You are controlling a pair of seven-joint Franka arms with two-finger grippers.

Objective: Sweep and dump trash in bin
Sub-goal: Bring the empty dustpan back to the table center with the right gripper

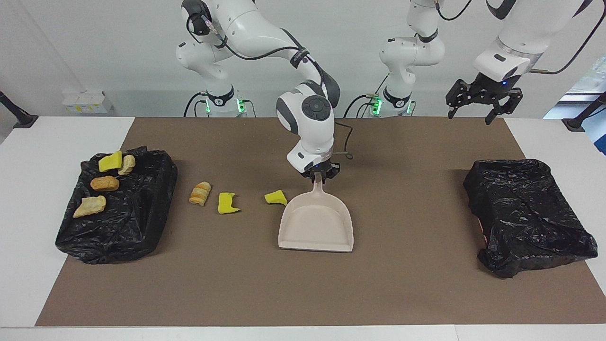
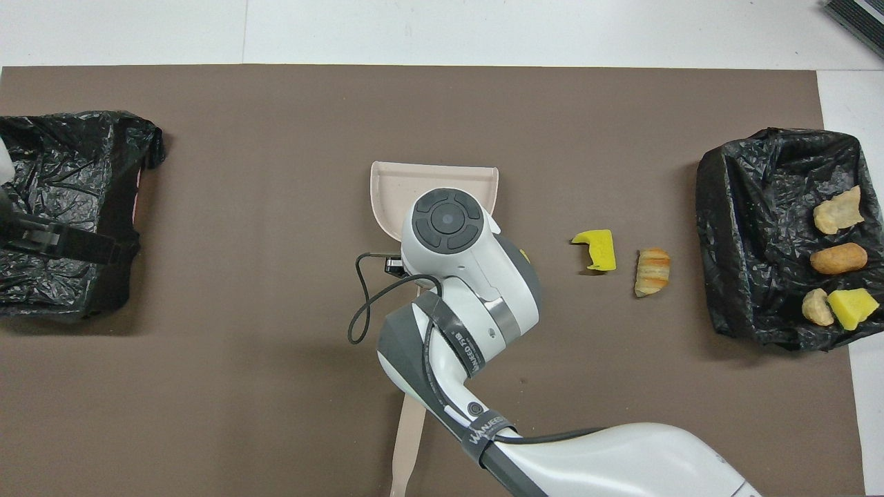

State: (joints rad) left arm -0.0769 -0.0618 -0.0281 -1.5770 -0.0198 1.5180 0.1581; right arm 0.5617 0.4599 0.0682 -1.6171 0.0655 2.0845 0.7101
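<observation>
The right tool (image 1: 318,176) is closed on the handle of the beige dustpan (image 1: 316,222), at the frame's centre in the facing view. Just beside the pan's edge lies a bright yellow sponge scrap (image 1: 275,197); further toward the frame's left lie a notched yellow scrap (image 1: 227,203) and a striped tan bread lump (image 1: 200,193). Four more pieces sit on the black-lined bin (image 1: 137,222) at middle left. The left tool (image 1: 484,98) hangs open at upper right, above the worktop's (image 1: 47,189) edge.

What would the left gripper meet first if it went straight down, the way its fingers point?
Probably the brown mat near the robots; the left gripper hangs open there. Depth is uncertain.
</observation>
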